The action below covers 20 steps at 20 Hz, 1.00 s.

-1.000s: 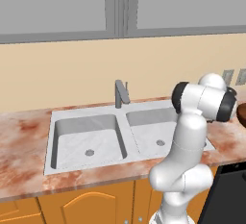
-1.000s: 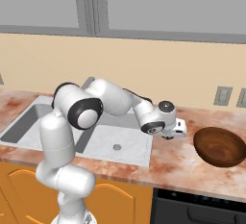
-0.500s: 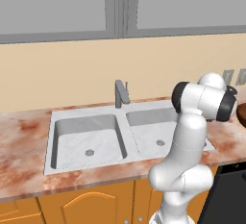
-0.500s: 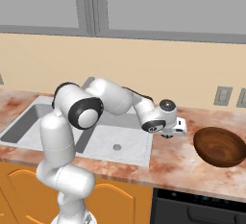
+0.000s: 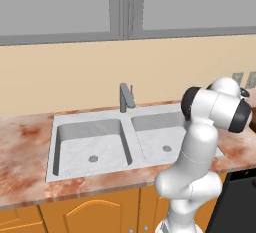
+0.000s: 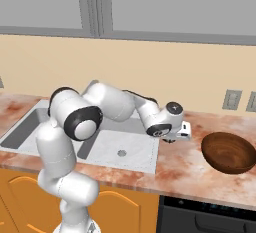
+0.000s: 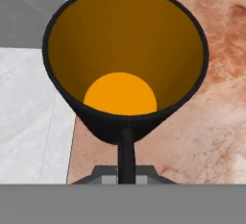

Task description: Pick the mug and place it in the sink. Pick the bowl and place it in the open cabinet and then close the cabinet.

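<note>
Far left in the left base view: light grey steel double-basin sink sunk into the mottled reddish marble table, round drain in each basin, grey angular faucet upright at the back rim between the basins. Same sink in the right base view, with the white arm reaching rightward over its right basin. Just past the sink's right edge, over the table: end effector, hand pointed down, closed on the small black cylindrical mug. In the hand view: mug seen from above, open mouth toward the camera, orange-yellow interior, black rim and outer wall, dark handle sticking out from its near wall between the gripper fingers. Below the mug in that view: pale sink surface on the left, reddish table on the right, the edge between them running under the mug; whether the mug touches the table, impossible to tell. Further right in the right base view: wide, round, dark brown wooden-looking bowl upright on the table, well apart from the end effector. On the wall behind the bowl: two pale outlet plates.
</note>
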Motion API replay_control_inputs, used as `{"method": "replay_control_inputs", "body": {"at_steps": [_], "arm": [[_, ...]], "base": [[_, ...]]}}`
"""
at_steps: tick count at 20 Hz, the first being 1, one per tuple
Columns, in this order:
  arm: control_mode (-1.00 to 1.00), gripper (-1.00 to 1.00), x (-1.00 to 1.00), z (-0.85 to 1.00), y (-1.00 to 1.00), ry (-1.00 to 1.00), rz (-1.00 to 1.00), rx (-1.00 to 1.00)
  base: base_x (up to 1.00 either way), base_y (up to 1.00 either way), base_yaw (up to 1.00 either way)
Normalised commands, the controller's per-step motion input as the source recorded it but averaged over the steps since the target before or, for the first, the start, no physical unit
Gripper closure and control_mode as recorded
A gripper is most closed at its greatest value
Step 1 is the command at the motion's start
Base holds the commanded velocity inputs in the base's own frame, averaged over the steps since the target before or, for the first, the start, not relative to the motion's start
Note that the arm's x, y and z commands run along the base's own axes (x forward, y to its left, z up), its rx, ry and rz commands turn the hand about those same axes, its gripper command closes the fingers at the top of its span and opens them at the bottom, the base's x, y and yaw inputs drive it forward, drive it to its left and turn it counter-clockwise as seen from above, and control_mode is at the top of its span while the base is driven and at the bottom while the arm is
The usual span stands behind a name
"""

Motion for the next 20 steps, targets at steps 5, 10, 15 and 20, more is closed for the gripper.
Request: {"method": "replay_control_inputs", "body": {"at_steps": [5,10,15,20], "arm": [[-1.00,1.00,-0.08,0.00,0.48,0.00,0.04,0.00],[-1.00,1.00,-0.04,0.00,0.49,0.00,0.03,0.00],[-1.00,1.00,-0.03,0.00,0.47,0.00,0.02,0.00],[-1.00,1.00,-0.01,0.00,0.44,0.00,0.01,0.00]], "base": [[0.00,0.00,0.00],[0.00,0.00,0.00],[0.00,0.00,0.00],[0.00,0.00,0.00]]}}
